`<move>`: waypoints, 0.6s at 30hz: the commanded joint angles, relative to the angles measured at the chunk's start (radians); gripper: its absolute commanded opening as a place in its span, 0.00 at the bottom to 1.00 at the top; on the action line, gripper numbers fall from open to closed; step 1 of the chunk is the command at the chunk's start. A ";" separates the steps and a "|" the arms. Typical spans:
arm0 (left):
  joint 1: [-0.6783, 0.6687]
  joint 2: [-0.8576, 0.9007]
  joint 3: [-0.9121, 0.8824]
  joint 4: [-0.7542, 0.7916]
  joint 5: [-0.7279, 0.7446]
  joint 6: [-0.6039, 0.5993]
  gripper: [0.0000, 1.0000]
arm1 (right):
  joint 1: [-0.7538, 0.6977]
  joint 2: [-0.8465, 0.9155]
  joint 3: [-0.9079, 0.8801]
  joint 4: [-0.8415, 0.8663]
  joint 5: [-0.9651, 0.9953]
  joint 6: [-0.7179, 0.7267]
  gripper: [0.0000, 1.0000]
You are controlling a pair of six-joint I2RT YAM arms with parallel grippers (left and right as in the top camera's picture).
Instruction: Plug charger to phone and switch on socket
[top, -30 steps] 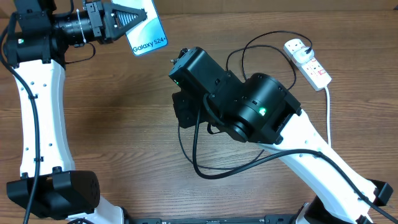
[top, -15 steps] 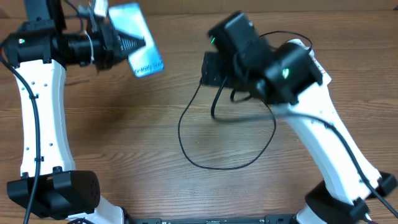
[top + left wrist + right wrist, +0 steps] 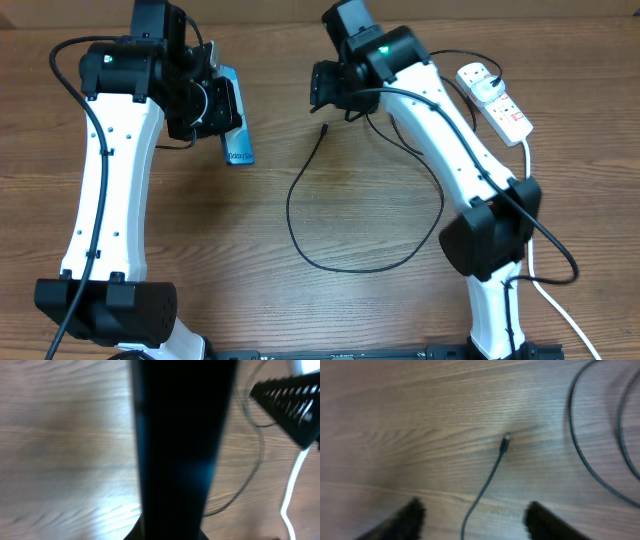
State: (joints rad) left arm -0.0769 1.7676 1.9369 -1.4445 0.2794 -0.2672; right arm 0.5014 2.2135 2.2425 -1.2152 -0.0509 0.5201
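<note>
A second on, our right gripper (image 3: 479, 519) has swung from mid-table toward the far edge. Its fingers are spread above the thin black charger cable (image 3: 300, 190), whose small connector tip (image 3: 506, 440) lies loose on the grained wooden table (image 3: 200, 260). Our left gripper (image 3: 226, 108) stays pinched on the slim, blue-screened phone (image 3: 239, 148), now turned but with its face still visible from above. The glossy white power strip (image 3: 497, 100) sits at the far right.

matt wood-grain table (image 3: 200, 260); white plastic socket (image 3: 505, 108); matt black charger (image 3: 504, 445)
</note>
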 commanded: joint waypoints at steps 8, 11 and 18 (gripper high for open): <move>-0.002 -0.002 0.013 -0.018 -0.103 -0.040 0.04 | 0.012 0.222 0.002 0.003 0.070 0.210 0.59; -0.003 -0.002 0.013 -0.018 -0.103 -0.042 0.04 | 0.015 0.267 0.002 0.005 0.088 0.214 0.59; -0.003 -0.002 0.013 -0.018 -0.103 -0.045 0.04 | 0.024 0.317 0.002 0.030 0.095 0.217 0.56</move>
State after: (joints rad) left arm -0.0772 1.7676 1.9369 -1.4666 0.1818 -0.2932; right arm 0.5159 2.5240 2.2391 -1.1934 0.0254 0.7197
